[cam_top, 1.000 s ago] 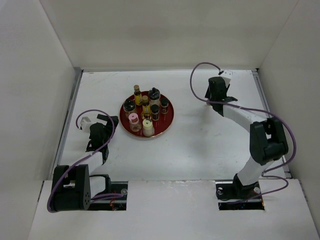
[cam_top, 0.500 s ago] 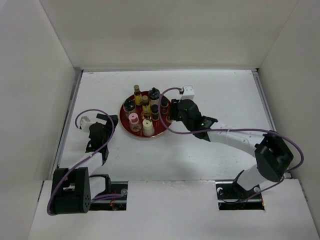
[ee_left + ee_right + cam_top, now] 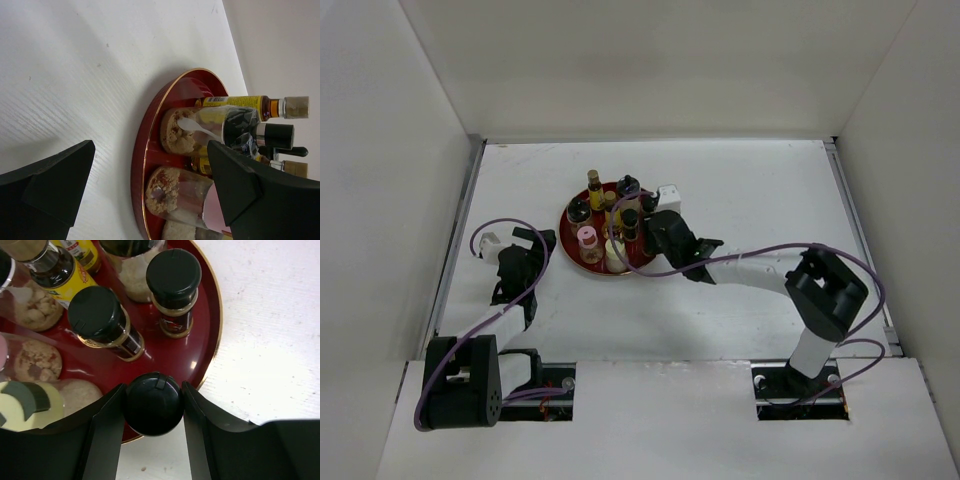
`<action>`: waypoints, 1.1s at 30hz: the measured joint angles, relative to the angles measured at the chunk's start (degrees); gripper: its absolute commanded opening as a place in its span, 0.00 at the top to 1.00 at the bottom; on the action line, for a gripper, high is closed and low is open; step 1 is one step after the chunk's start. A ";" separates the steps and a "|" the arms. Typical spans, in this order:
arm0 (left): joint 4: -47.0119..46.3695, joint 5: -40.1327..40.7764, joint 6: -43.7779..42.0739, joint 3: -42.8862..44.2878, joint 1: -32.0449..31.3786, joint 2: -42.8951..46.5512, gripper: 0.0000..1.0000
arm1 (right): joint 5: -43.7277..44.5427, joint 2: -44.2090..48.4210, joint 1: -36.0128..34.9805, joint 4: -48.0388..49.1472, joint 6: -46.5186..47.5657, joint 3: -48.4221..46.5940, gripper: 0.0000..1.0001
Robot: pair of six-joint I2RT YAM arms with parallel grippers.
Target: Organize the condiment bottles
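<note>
Several small condiment bottles stand on the round red tray: a pink-capped jar, a pale-yellow-capped jar and a tall yellow bottle among them. My right gripper is shut on a black-capped bottle, held over the tray's near-right rim. Two black-capped bottles stand just beyond it. My left gripper is open and empty, left of the tray. In the left wrist view it faces jars of brown crumbly contents.
White walls enclose the table on the left, back and right. The tray sits left of centre. The right arm's purple cable runs across the table's middle. White tabletop lies right of the tray.
My right arm has swung from the far right of the table leftward to the tray's near-right rim. The left arm has not moved.
</note>
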State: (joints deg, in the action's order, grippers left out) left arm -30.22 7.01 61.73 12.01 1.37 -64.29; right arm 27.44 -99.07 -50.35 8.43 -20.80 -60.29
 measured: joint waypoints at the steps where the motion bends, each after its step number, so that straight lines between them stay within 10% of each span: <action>1: 0.02 0.02 0.00 0.00 0.00 0.00 0.00 | 0.52 -0.13 -0.07 0.11 0.68 -0.15 0.64; 30: 0.04 0.09 0.00 0.00 0.00 -0.42 0.00 | 7.52 -3.48 -4.98 4.44 7.43 -1.75 0.19; 33: 0.15 0.11 0.00 0.00 -0.02 -0.28 0.00 | 7.56 -0.87 -4.98 4.66 7.17 -0.92 0.00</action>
State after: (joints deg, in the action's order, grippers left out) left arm -30.06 7.11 61.73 12.01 1.34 -64.58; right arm 35.00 -99.94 -55.33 13.08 -13.63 -61.21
